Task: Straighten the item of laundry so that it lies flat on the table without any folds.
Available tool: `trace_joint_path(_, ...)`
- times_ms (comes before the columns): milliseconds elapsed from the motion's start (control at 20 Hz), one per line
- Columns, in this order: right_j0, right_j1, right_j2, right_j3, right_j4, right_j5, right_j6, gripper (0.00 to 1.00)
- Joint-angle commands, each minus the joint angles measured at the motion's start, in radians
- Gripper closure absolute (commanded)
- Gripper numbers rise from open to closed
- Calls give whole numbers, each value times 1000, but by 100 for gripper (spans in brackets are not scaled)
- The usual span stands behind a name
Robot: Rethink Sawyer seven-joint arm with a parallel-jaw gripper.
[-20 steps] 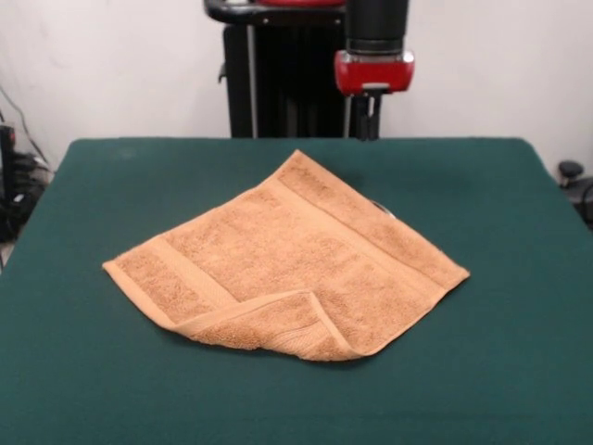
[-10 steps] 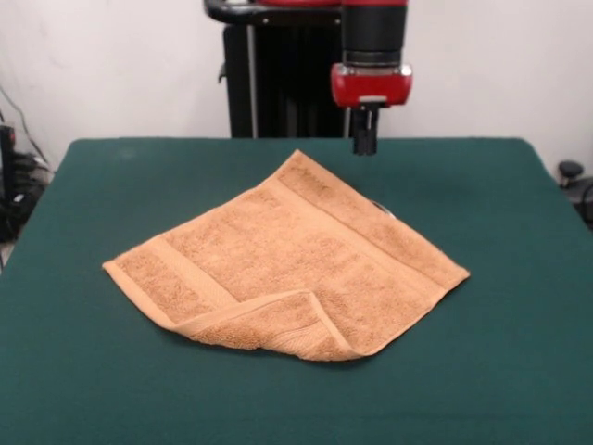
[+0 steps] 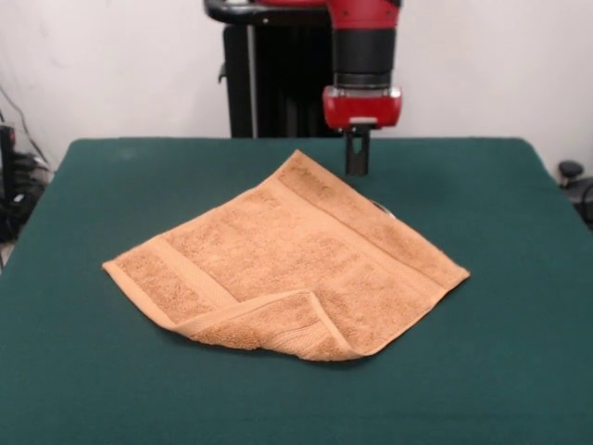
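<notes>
Towel (image 3: 296,260) mid-worktop (image 3: 519,371), lying diamond-wise, near corner folded over. Soft, light, limp terry; likely drags w/o slipping. Best hold: folded corner tip. Tool (image 3: 357,167) above far edge, looks closed, empty.

Plain white wall (image 3: 111,65) runs across the whole bkgd, no windows or pics on it, lit evenly and soft, no hard shadows. At far left, dark cables (image 3: 20,125) hang down against the wall, w/ some black equipment (image 3: 9,181) bunched below, partly cut off by the frame edge; can't tell what it is exactly. At far right edge, a small black round-topped object (image 3: 572,172) sits low beside more dark gear. Tiny strip of pale floor (image 3: 4,252) shows at lower left. No other furniture visible.
</notes>
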State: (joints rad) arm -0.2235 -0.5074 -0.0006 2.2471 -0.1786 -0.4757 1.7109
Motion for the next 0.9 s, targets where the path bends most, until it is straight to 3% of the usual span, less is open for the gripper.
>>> trace_joint_path(50, -7, 169, 66, -197, 7, -116, 207, 100)
trace_joint_path(500, -39, 216, 85, -296, -21, -153, 184, 100)
trace_joint_path(750, -44, 195, 92, -294, -12, -144, 197, 100)
trace_joint_path(900, -21, 145, 83, -260, 33, -58, 190, 100)
